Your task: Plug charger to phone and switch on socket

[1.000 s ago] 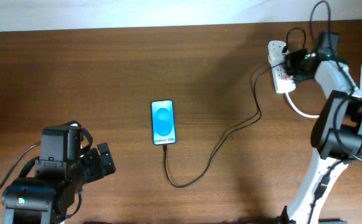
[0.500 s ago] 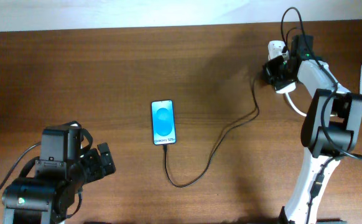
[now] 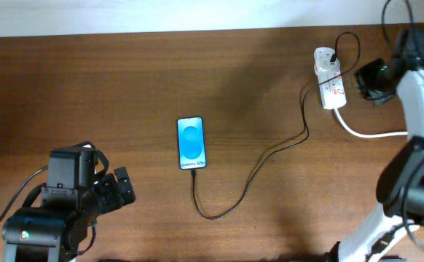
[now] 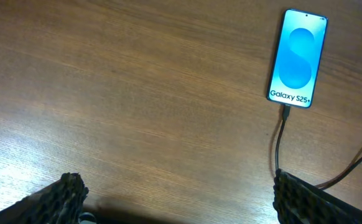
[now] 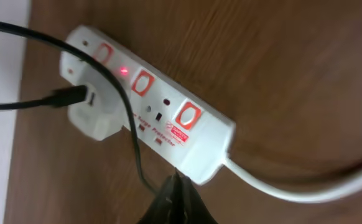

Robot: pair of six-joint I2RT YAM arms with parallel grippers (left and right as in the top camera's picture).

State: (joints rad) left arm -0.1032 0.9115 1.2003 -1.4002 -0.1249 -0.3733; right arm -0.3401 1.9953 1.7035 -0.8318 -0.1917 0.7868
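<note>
The phone (image 3: 191, 143) lies flat mid-table, its blue "Galaxy S25+" screen lit; it also shows in the left wrist view (image 4: 297, 58). The thin black charger cable (image 3: 250, 175) is plugged into the phone's bottom end (image 4: 285, 114) and runs right to the white socket strip (image 3: 329, 78). In the right wrist view the socket (image 5: 162, 118) shows a lit red lamp (image 5: 124, 71) and a white adapter (image 5: 97, 111) with the cable in it. My right gripper (image 5: 178, 180) is shut and empty, just off the strip's edge. My left gripper (image 4: 175, 199) is open, below left of the phone.
The thick white power cord (image 3: 368, 133) curves from the strip to the right, under my right arm; it also shows in the right wrist view (image 5: 293, 186). A pale wall strip (image 3: 161, 14) borders the table's far edge.
My right gripper was over the socket strip half a second ago; it has since pulled back to the right of it. The left arm and phone have not moved.
</note>
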